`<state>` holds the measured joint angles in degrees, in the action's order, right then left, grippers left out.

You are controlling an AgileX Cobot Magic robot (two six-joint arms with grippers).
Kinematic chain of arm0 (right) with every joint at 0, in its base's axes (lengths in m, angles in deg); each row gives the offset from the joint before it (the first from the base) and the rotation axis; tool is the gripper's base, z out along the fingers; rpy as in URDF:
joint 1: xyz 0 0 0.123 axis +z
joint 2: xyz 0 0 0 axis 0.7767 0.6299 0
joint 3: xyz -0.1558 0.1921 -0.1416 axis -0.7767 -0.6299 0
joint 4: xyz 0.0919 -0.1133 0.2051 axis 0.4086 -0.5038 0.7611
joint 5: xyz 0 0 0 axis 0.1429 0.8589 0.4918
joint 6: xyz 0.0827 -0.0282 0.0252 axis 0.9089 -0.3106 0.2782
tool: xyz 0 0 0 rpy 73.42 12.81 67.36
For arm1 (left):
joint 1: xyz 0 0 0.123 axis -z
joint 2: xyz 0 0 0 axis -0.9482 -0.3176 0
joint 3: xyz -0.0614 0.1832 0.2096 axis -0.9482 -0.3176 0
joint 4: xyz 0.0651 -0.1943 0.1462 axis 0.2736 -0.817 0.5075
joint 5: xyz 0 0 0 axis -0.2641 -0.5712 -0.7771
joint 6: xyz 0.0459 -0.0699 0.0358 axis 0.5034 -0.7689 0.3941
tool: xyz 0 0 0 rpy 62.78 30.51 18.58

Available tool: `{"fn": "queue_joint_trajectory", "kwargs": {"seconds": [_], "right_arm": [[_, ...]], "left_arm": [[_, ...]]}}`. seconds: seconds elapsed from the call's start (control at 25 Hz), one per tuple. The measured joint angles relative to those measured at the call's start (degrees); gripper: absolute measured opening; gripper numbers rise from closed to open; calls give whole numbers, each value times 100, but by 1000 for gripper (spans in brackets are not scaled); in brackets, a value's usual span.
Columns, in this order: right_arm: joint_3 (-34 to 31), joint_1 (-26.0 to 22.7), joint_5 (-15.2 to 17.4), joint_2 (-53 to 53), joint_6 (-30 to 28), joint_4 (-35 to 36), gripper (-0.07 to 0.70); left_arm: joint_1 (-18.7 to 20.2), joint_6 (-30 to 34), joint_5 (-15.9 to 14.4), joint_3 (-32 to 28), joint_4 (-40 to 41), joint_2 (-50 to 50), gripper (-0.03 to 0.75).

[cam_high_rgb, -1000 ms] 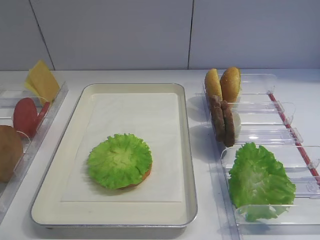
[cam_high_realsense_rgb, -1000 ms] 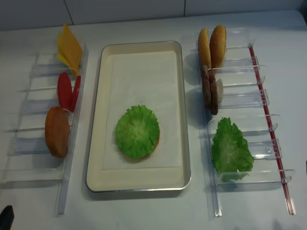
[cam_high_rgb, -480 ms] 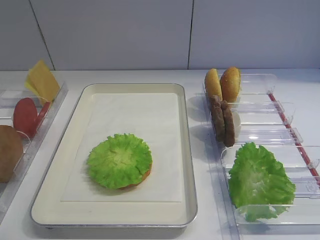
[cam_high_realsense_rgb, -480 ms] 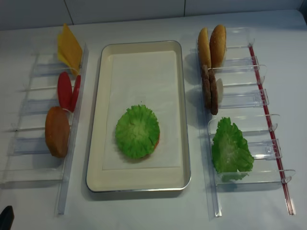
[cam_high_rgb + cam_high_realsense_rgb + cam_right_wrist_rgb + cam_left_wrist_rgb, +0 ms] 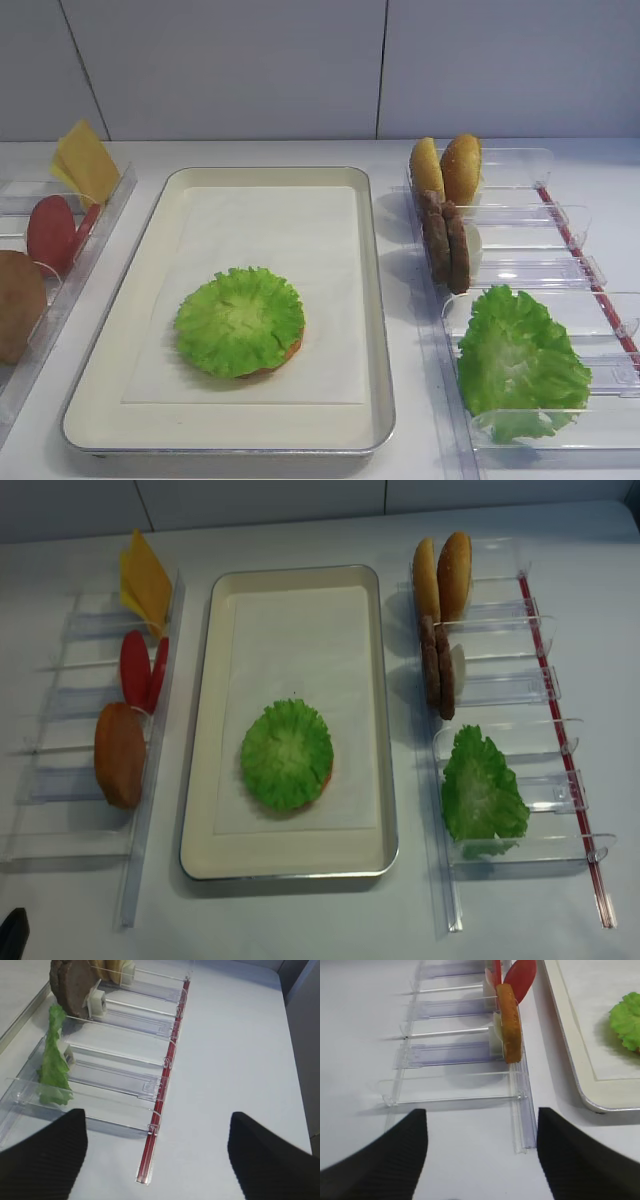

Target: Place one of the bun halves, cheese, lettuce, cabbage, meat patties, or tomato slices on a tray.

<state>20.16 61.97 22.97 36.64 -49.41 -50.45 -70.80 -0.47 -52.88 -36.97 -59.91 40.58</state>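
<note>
The tray (image 5: 372, 300) (image 5: 200, 730) holds one lettuce leaf (image 5: 240, 320) (image 5: 286, 755) lying on an orange-brown bun half whose edge peeks out. In the right rack stand two bun halves (image 5: 447, 168) (image 5: 443, 575), meat patties (image 5: 446, 245) (image 5: 70, 985) and another lettuce leaf (image 5: 520, 360) (image 5: 54, 1067). The left rack has cheese (image 5: 85, 160) (image 5: 145, 580), tomato slices (image 5: 52, 232) (image 5: 520, 980) and a bun half (image 5: 120, 755) (image 5: 509, 1022). My right gripper (image 5: 157, 1160) is open and empty over the table by the right rack's near end. My left gripper (image 5: 482, 1155) is open and empty before the left rack.
Clear plastic racks (image 5: 500, 730) (image 5: 455, 1052) flank the tray on both sides. A red strip (image 5: 165, 1090) runs along the right rack's outer edge. The tray's far half shows bare white paper liner (image 5: 270, 220). A dark tip (image 5: 12, 935) shows at the bottom left corner.
</note>
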Motion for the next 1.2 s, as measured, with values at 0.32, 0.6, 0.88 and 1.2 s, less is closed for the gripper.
{"fn": "queue_joint_trajectory", "kwargs": {"seconds": [0.32, 0.6, 0.88, 1.2], "right_arm": [[0, 0, 0, 0, -25, 9, 527], [0, -9, 0, 0, -33, 12, 524], [0, -401, -11, 0, -38, 22, 524], [0, -757, -11, 0, -38, 22, 523]], "left_arm": [[0, 0, 0, 0, 0, 0, 456], [0, 0, 0, 0, 0, 0, 456], [0, 0, 0, 0, 0, 0, 456], [0, 0, 0, 0, 0, 0, 456]]}}
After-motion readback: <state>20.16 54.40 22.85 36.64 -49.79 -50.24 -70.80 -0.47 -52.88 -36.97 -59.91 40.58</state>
